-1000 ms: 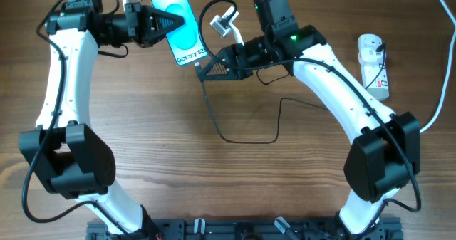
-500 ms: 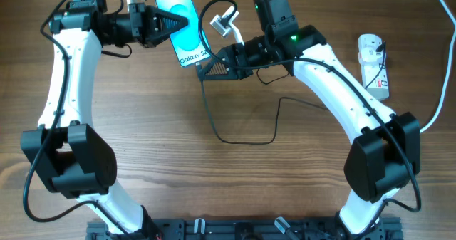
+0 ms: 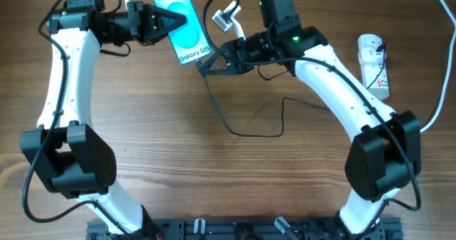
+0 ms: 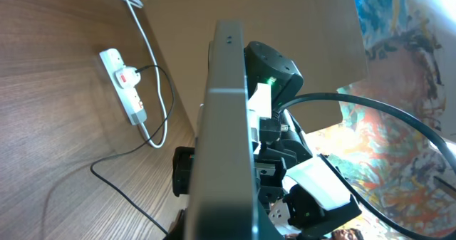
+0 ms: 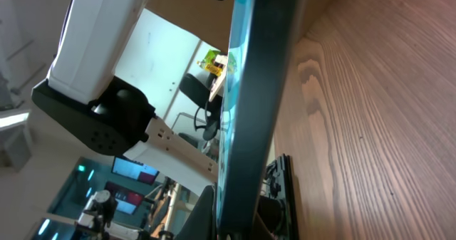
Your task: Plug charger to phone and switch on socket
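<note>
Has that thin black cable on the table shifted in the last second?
Yes. The cable's slack loop slid toward the table's far edge and slightly toward the socket, which stayed put.

Warm brown wood-grain table (image 3: 214,190), smooth with a soft sheen. The phone (image 3: 184,25) flashes a glossy teal glass face, and its edge looks like satin silver metal. The socket (image 3: 373,65) is shiny white plastic. The charger cable (image 3: 256,135) is thin, matt black. Arm shells (image 3: 63,76) are glossy white plastic, their joints matt black.
</note>
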You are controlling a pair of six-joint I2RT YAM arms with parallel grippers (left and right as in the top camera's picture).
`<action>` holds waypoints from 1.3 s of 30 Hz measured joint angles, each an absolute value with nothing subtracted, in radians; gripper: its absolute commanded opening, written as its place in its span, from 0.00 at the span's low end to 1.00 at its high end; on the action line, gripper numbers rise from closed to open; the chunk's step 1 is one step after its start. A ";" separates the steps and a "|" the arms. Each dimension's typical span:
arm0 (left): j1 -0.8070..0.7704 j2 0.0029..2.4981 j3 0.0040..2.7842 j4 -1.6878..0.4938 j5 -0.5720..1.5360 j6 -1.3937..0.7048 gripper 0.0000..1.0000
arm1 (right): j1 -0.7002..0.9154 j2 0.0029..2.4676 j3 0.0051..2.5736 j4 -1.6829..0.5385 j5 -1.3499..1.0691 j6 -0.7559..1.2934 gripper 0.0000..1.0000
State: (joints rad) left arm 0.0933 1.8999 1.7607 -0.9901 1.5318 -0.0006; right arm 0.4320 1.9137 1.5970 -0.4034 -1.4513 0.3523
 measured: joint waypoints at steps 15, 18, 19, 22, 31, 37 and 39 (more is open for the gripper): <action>0.086 1.900 1.773 -0.986 1.520 -0.001 0.04 | 0.431 1.914 1.590 -0.349 -1.463 0.423 0.05; 0.086 1.900 1.773 -0.987 1.520 -0.001 0.04 | 0.431 1.914 1.589 -0.361 -1.463 0.423 0.06; 0.086 1.900 1.772 -0.987 1.518 -0.001 0.04 | 0.431 1.914 1.590 -0.372 -1.462 0.422 0.13; 0.083 1.900 1.771 -1.003 1.509 0.002 0.04 | 0.428 1.914 1.591 -0.385 -1.440 0.411 0.19; 0.079 1.900 1.771 -1.033 1.408 0.006 0.04 | 0.407 1.914 1.593 -0.416 -1.394 0.387 0.35; 0.078 1.900 1.771 -1.114 1.265 0.001 0.04 | 0.407 1.914 1.593 -0.459 -1.314 0.376 0.55; 0.078 1.900 1.771 -1.142 1.202 0.003 0.04 | 0.407 1.914 1.593 -0.501 -1.259 0.371 0.59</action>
State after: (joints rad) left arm 0.0784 1.8996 1.7710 -1.1419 1.2018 0.0029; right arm 0.4068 1.9137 1.5932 -0.5014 -1.2594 0.3710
